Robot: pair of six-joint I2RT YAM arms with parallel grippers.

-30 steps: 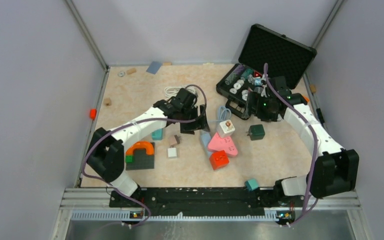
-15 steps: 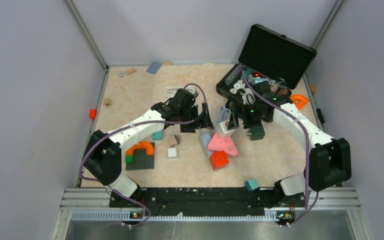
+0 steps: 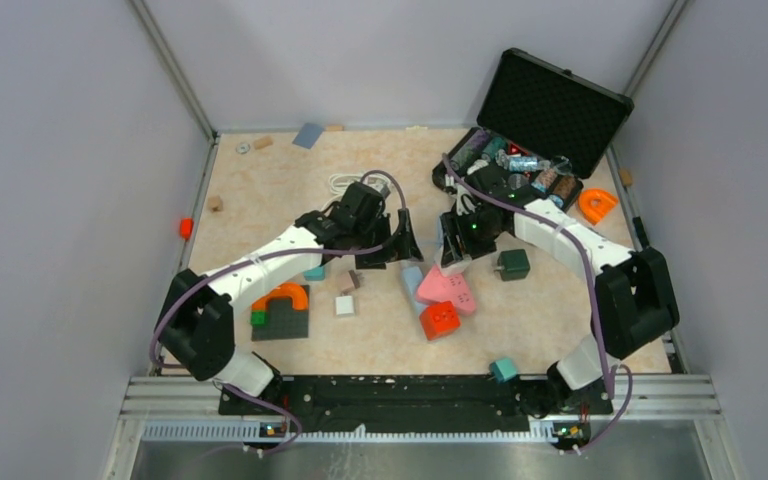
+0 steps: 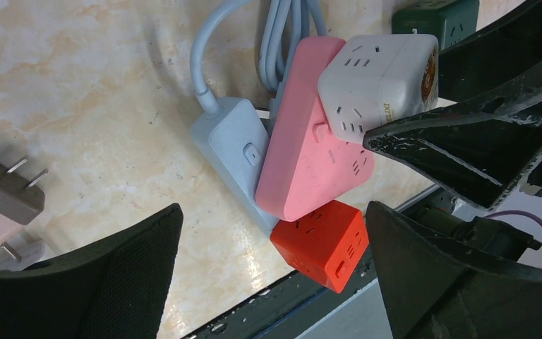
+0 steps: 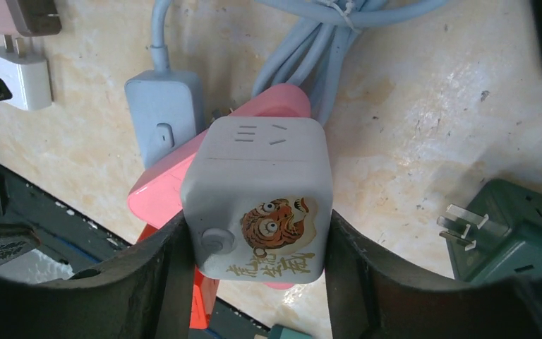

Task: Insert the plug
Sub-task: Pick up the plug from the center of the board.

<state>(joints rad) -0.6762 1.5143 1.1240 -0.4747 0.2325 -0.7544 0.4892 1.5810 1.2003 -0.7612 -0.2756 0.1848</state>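
Observation:
A white cube socket with a tiger sticker [image 5: 257, 191] sits on a pink triangular power strip [image 3: 447, 290], next to a pale blue strip [image 3: 411, 278] with a coiled cable. My right gripper [image 5: 256, 222] is shut on the white cube, one finger pressed on each side. The cube also shows in the left wrist view [image 4: 377, 81]. My left gripper [image 4: 272, 212] is open and empty, hovering just left of the blue strip [image 4: 233, 141]. A dark green cube plug [image 5: 515, 229] with bare prongs lies to the right. A red cube socket [image 3: 438, 319] lies nearer.
An open black case [image 3: 530, 130] with several parts stands at the back right. A brown plug [image 3: 350, 281] and a white plug [image 3: 345, 305] lie left of the strips. An orange arch on a grey plate [image 3: 280, 297] lies at the left. A teal cube [image 3: 503, 369] sits near the front edge.
My right arm has swung left from the black case to the white cube socket and closed around it. My left gripper has barely shifted and stays open.

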